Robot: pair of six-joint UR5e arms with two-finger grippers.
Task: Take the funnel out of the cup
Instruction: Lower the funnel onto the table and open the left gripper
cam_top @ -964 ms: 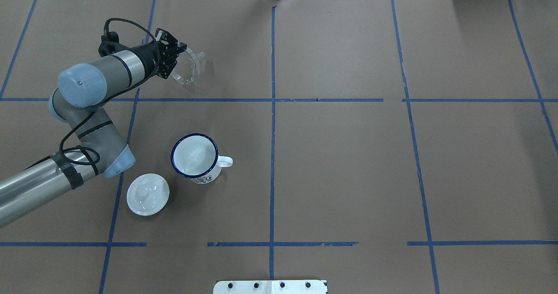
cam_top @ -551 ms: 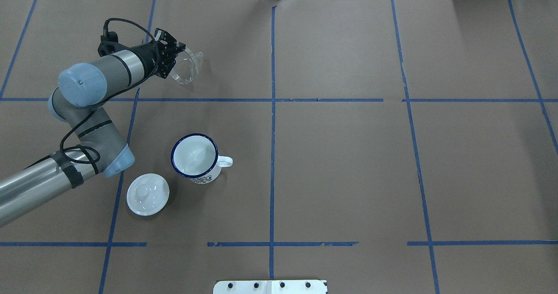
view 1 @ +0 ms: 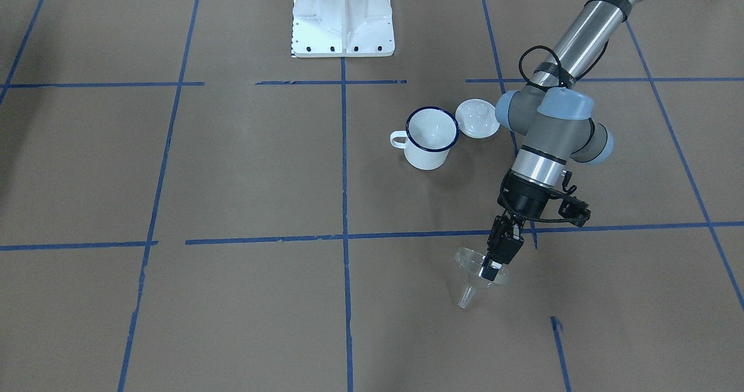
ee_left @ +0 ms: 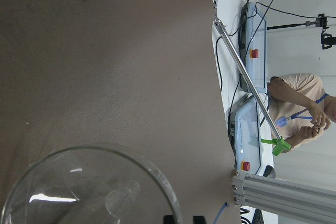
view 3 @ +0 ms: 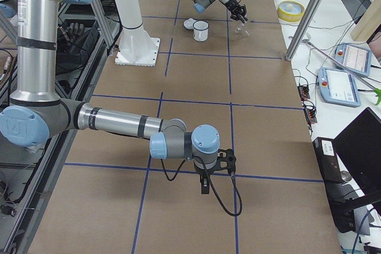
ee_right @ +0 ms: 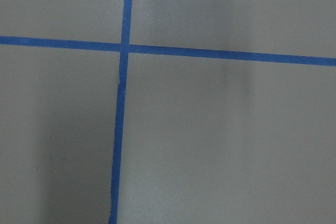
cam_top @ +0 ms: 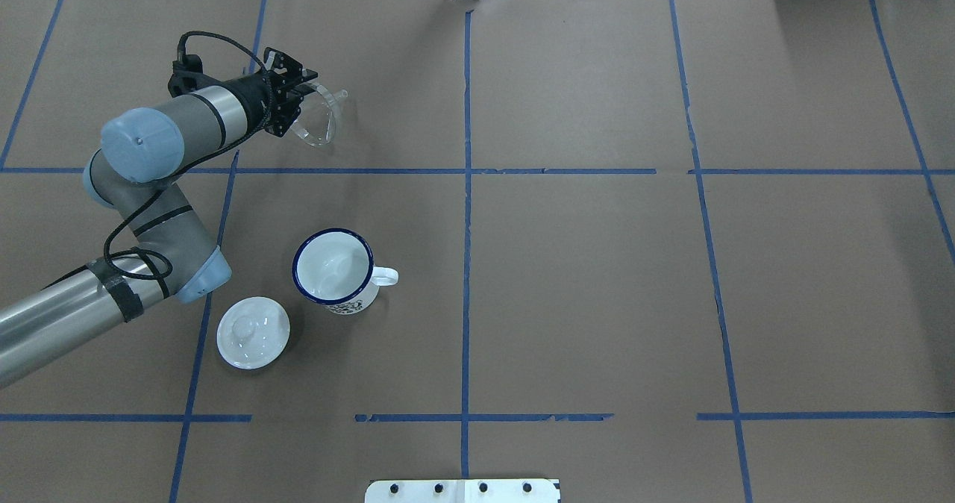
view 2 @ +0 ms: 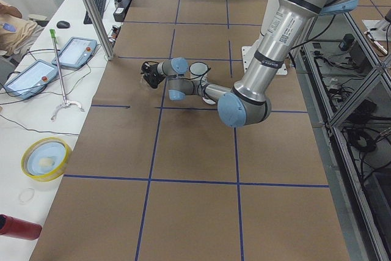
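Observation:
The clear funnel (view 1: 472,281) is out of the cup and hangs tilted, spout down, low over the brown table. My left gripper (view 1: 490,268) is slightly open and opening at its rim. In the overhead view the funnel (cam_top: 321,121) and left gripper (cam_top: 297,107) are in the upper left, beyond the cup (cam_top: 333,268). The white mug with a dark blue rim (view 1: 430,139) stands upright and empty. The left wrist view shows the funnel's mouth (ee_left: 89,187) from close by. My right gripper (view 3: 205,185) hangs over bare table near the front; I cannot tell whether it is open or shut.
A white domed lid with a knob (cam_top: 254,333) lies beside the mug, also seen in the front-facing view (view 1: 476,118). The white robot base (view 1: 343,17) stands at the table's near edge. Blue tape lines cross the brown paper. An operator sits beyond the far edge (ee_left: 302,108).
My left gripper and the funnel have barely moved in the overhead view. The mug and lid have not moved.

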